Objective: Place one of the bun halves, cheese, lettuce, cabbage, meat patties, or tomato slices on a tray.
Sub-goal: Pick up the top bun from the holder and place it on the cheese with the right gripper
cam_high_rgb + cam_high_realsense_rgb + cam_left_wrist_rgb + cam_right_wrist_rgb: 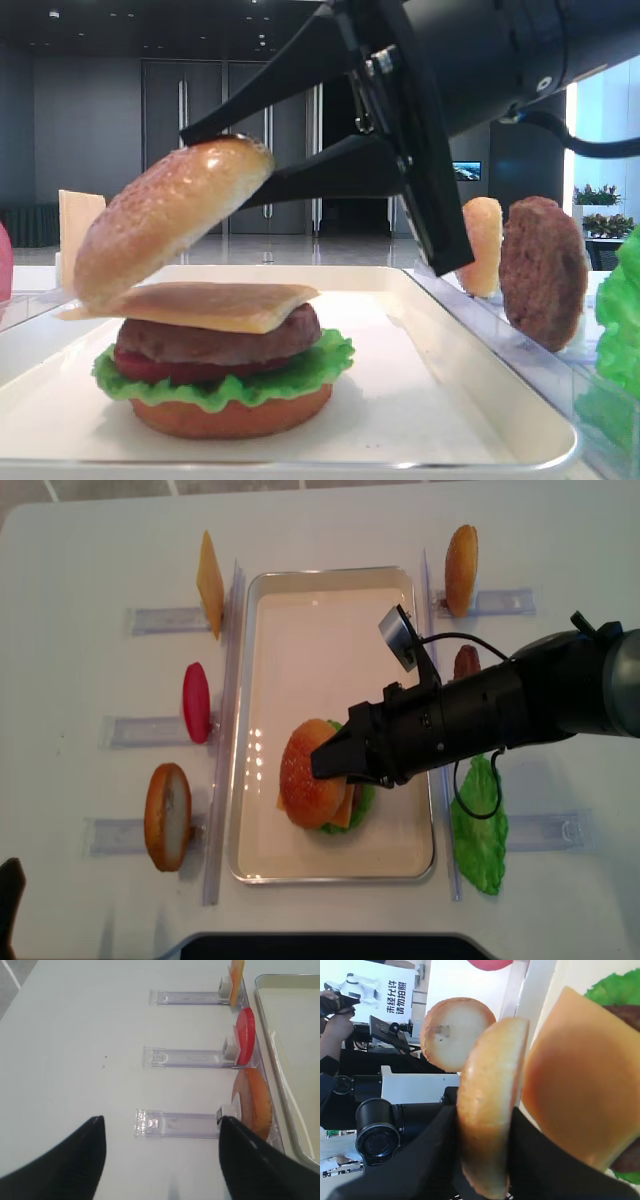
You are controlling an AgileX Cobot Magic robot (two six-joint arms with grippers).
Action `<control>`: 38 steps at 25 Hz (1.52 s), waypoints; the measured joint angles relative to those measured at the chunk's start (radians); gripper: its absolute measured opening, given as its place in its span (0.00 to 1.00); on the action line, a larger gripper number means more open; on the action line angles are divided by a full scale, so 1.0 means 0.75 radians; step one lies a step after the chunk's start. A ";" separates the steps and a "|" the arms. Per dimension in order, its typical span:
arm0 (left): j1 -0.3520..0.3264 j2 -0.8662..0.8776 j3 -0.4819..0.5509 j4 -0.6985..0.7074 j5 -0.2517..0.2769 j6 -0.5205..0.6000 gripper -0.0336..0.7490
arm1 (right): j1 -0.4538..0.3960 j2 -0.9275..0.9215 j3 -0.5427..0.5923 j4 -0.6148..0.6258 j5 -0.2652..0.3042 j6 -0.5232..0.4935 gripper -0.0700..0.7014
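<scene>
My right gripper [215,170] [325,763] is shut on a golden domed bun half [165,215] [490,1105]. The bun is tilted, its low left edge resting on the cheese [215,305] [580,1075]. That cheese tops a stack on the white tray [500,400] [320,573]: meat patty [220,340], tomato slice [150,368], lettuce [320,365] and an orange-brown base [230,415]. My left gripper [162,1120] is open over the bare table left of the tray, with nothing between its fingers.
Clear racks flank the tray. The left ones hold a cheese slice [209,580], a tomato slice [196,702] [245,1035] and a round bun piece [167,816] [252,1105]. To the right are a bun [461,556], a patty [466,662] and lettuce [480,825].
</scene>
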 joint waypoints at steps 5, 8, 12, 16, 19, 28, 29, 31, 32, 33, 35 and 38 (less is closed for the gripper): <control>0.000 0.000 0.000 0.000 0.000 0.000 0.73 | 0.000 0.016 0.000 0.004 0.003 -0.010 0.40; 0.000 0.000 0.000 0.000 0.000 0.000 0.73 | -0.001 0.016 0.000 0.004 0.004 -0.017 0.40; 0.000 0.000 0.000 0.000 0.000 0.000 0.73 | -0.001 0.016 0.000 0.004 0.004 -0.023 0.40; 0.000 0.000 0.000 0.000 0.000 0.000 0.73 | -0.001 0.016 0.000 0.004 0.004 -0.041 0.40; 0.000 0.000 0.000 0.000 0.000 0.000 0.73 | -0.001 0.016 0.000 0.004 0.004 -0.048 0.44; 0.000 0.000 0.000 0.000 0.000 0.000 0.73 | -0.001 0.015 0.000 -0.009 -0.058 -0.087 0.82; 0.000 0.000 0.000 0.000 0.000 0.000 0.73 | -0.001 0.014 0.000 -0.012 -0.072 -0.089 0.83; 0.000 0.000 0.000 0.000 0.000 0.000 0.73 | -0.007 0.008 0.000 -0.031 -0.096 -0.108 0.84; 0.000 0.000 0.000 0.000 0.000 0.000 0.73 | -0.011 0.002 0.000 -0.041 -0.107 -0.114 0.84; 0.000 0.000 0.000 0.000 0.000 0.000 0.73 | -0.015 -0.007 0.000 -0.048 -0.125 -0.119 0.84; 0.000 0.000 0.000 0.000 0.000 0.000 0.73 | -0.015 -0.031 0.000 -0.076 -0.167 -0.132 0.84; 0.000 0.000 0.000 0.000 0.000 0.000 0.73 | -0.015 -0.077 0.000 -0.147 -0.256 -0.144 0.84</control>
